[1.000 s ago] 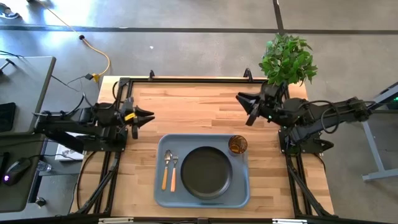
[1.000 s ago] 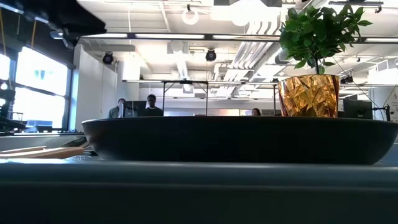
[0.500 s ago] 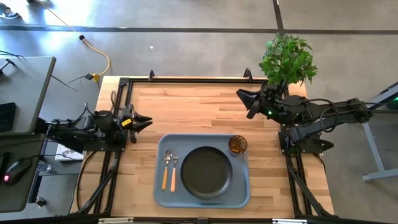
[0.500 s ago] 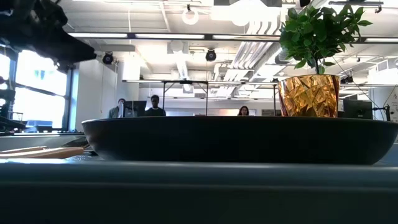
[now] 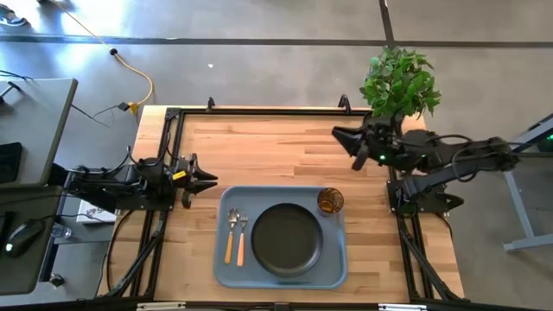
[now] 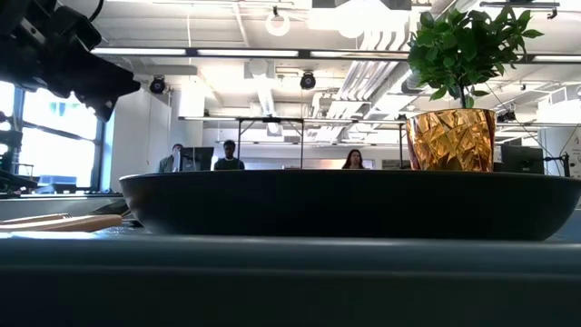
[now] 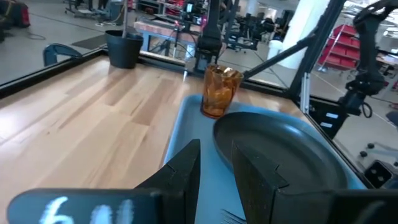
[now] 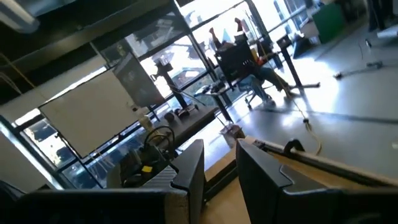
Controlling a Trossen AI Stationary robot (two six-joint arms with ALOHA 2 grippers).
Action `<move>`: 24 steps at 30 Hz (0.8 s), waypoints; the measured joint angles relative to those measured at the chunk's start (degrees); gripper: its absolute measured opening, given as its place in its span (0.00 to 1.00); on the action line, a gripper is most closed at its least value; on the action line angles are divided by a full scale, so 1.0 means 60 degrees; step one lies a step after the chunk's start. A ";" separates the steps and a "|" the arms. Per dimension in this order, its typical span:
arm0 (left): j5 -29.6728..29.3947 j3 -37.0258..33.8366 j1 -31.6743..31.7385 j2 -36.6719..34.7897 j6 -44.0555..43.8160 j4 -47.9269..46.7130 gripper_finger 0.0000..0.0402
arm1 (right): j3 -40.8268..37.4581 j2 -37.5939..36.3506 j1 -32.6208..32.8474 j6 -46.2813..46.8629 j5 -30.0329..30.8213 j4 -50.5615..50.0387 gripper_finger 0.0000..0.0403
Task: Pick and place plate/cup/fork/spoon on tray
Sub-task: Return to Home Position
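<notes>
The light blue-grey tray (image 5: 226, 259) lies at the table's near middle. On it rest the black plate (image 5: 287, 238), the amber cup (image 5: 330, 201) upright at its far right corner, and the spoon (image 5: 232, 231) and fork (image 5: 242, 237) side by side at its left. My left gripper (image 5: 210, 179) hovers low at the table's left, just off the tray's far left corner, open and pointing level toward the cup (image 7: 219, 91) and plate (image 7: 280, 155). My right gripper (image 5: 339, 136) is raised over the far right of the table, open with nothing between its fingers.
A potted green plant (image 5: 397, 82) stands at the far right corner, its dark pot (image 7: 123, 48) on the wood. Bare wood spans the far half of the table (image 5: 268, 142). Desks and people show in the room beyond (image 6: 227, 156).
My left gripper has sunk toward the table and tipped up to nearly level, ending low beside the tray's far left corner. Everything on the tray has stayed in place.
</notes>
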 joint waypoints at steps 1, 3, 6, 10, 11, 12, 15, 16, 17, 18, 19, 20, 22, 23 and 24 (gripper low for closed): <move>0.0031 0.0000 0.0000 0.0002 0.0000 0.0004 0.21 | 0.0000 -0.0182 0.0002 -0.0240 -0.0016 -0.0046 0.21; 0.0119 0.0000 0.0000 0.0010 0.0002 -0.0015 0.21 | 0.0000 -0.0601 0.0000 -0.0737 -0.0193 -0.0144 0.21; 0.0231 0.0000 0.0000 0.0059 0.0002 -0.0015 0.21 | 0.0000 -0.1392 0.0000 -0.1425 -0.0465 -0.0687 0.21; 0.0236 0.0000 0.0000 0.0112 0.0008 -0.0022 0.21 | 0.0000 -0.2563 0.0000 -0.1935 -0.0491 -0.2351 0.21; 0.0236 0.0000 0.0000 0.0115 0.0008 -0.0024 0.21 | 0.0000 -0.2863 0.0000 -0.1995 -0.0489 -0.2925 0.21; 0.0236 0.0000 0.0000 0.0115 0.0008 -0.0025 0.21 | 0.0000 -0.3144 0.0000 -0.2015 -0.0492 -0.3511 0.21; 0.0232 0.0000 0.0000 0.0115 0.0008 -0.0025 0.21 | -0.0002 -0.3854 0.0004 -0.1847 -0.0539 -0.5069 0.21; 0.0232 0.0000 0.0000 0.0115 0.0008 -0.0025 0.21 | -0.0064 -0.4049 0.0004 -0.1844 -0.0655 -0.5368 0.21; 0.0232 0.0000 0.0000 0.0115 0.0008 -0.0025 0.21 | -0.0222 -0.4237 0.0004 -0.1876 -0.0799 -0.5413 0.21; 0.0232 0.0000 0.0000 0.0115 0.0008 -0.0025 0.21 | -0.0494 -0.4469 0.0007 -0.1969 -0.1024 -0.5379 0.21; 0.0232 0.0000 0.0000 0.0115 0.0008 -0.0025 0.21 | -0.0807 -0.4685 0.0007 -0.2084 -0.1277 -0.5239 0.21; 0.0230 0.0000 0.0000 0.0115 0.0008 -0.0022 0.21 | -0.1173 -0.4902 0.0007 -0.2140 -0.1506 -0.5006 0.21; 0.0182 0.0000 0.0000 0.0115 0.0009 -0.0025 0.21 | -0.1990 -0.5349 0.0007 -0.2061 -0.1998 -0.4350 0.21; 0.0170 0.0002 0.0000 0.0115 0.0009 -0.0022 0.21 | -0.2426 -0.5551 0.0007 -0.1969 -0.2246 -0.4022 0.21; 0.0163 0.0004 0.0000 0.0115 0.0008 -0.0025 0.21 | -0.2854 -0.5731 0.0007 -0.1870 -0.2522 -0.3676 0.21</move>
